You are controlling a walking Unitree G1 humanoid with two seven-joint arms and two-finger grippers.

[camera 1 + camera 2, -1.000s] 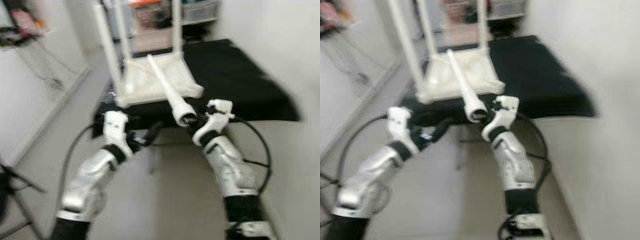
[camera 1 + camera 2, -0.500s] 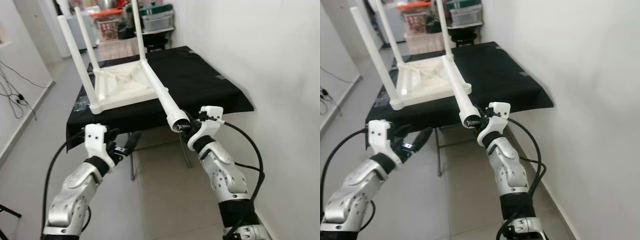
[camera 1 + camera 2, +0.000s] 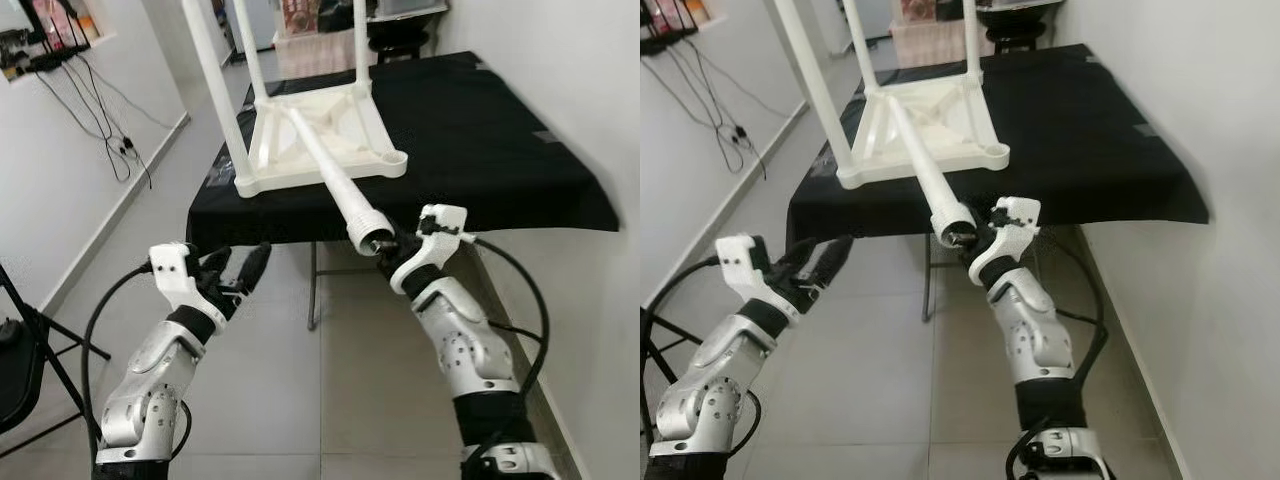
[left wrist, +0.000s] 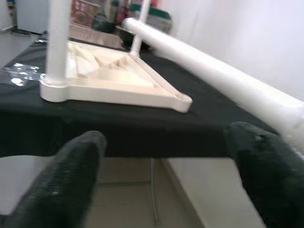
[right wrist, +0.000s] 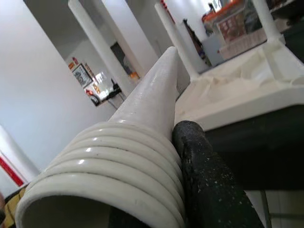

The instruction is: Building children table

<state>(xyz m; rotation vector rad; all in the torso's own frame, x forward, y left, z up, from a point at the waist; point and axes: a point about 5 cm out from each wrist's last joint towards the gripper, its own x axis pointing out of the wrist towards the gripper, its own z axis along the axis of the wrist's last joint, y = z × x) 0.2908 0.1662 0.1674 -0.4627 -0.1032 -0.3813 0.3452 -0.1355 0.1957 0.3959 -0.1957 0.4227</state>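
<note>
The right hand [image 3: 388,247] is clamped on the threaded end of the last leg [image 3: 330,172], off the tabletop's [image 3: 480,150] front edge. Left hand [image 3: 238,275] spread, empty. Next, screw it into the upturned table's [image 3: 320,140] free corner socket.

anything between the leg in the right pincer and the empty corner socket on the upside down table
Nothing visible blocks it. The right pincer holds the loose leg by its threaded end; the leg slants over the upturned table, and the open socket at the near corner is uncovered.

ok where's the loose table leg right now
In the right gripper, held by its threaded end; the loose leg slants over the upturned tabletop.
</note>
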